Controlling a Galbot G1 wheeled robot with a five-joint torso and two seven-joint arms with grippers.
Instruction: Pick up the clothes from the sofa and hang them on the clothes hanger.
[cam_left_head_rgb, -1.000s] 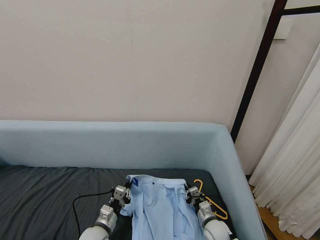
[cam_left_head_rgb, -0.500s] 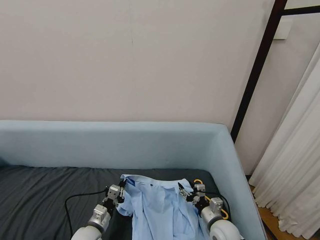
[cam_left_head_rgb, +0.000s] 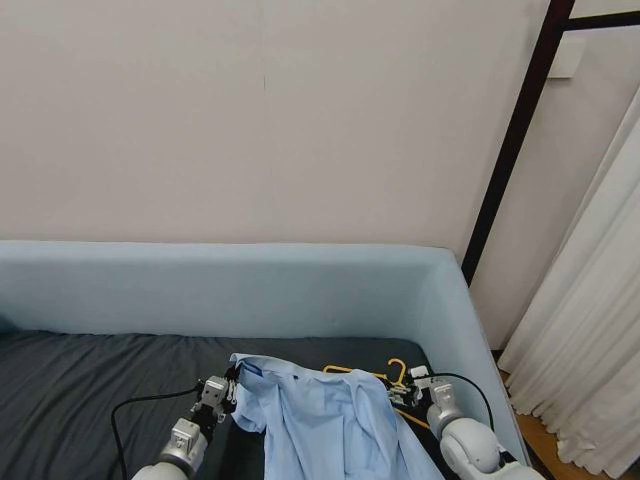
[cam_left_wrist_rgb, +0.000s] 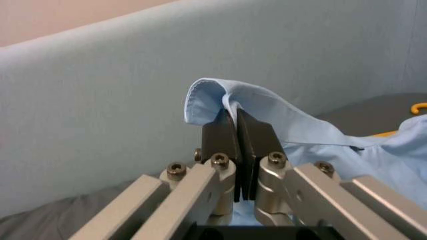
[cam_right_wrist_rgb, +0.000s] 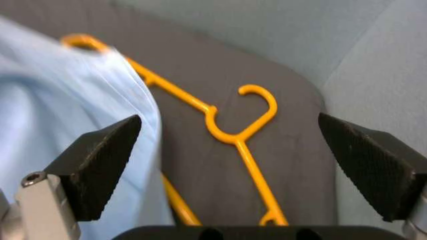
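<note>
A light blue shirt (cam_left_head_rgb: 330, 430) lies crumpled on the dark sofa seat (cam_left_head_rgb: 80, 390), at the right end. My left gripper (cam_left_head_rgb: 226, 391) is at the shirt's left edge, shut on a fold of the fabric; the left wrist view shows both fingers (cam_left_wrist_rgb: 223, 137) pressed together on the shirt's hem (cam_left_wrist_rgb: 220, 92). An orange hanger (cam_left_head_rgb: 398, 374) lies partly under the shirt's right side. My right gripper (cam_left_head_rgb: 411, 388) is beside the shirt over the hanger (cam_right_wrist_rgb: 230, 127), with its fingers (cam_right_wrist_rgb: 100, 160) spread wide and nothing between them. The shirt (cam_right_wrist_rgb: 67, 115) lies next to it.
The pale blue sofa back (cam_left_head_rgb: 250, 290) and right armrest (cam_left_head_rgb: 470, 380) wall in the seat. A black rack pole (cam_left_head_rgb: 510, 150) slants up the wall at the right. White curtains (cam_left_head_rgb: 590, 340) hang at the far right. A black cable (cam_left_head_rgb: 140, 405) loops by my left arm.
My left gripper has drawn the shirt's edge to the left, spreading the shirt. My right gripper has shifted right, off the shirt. More of the orange hanger is uncovered.
</note>
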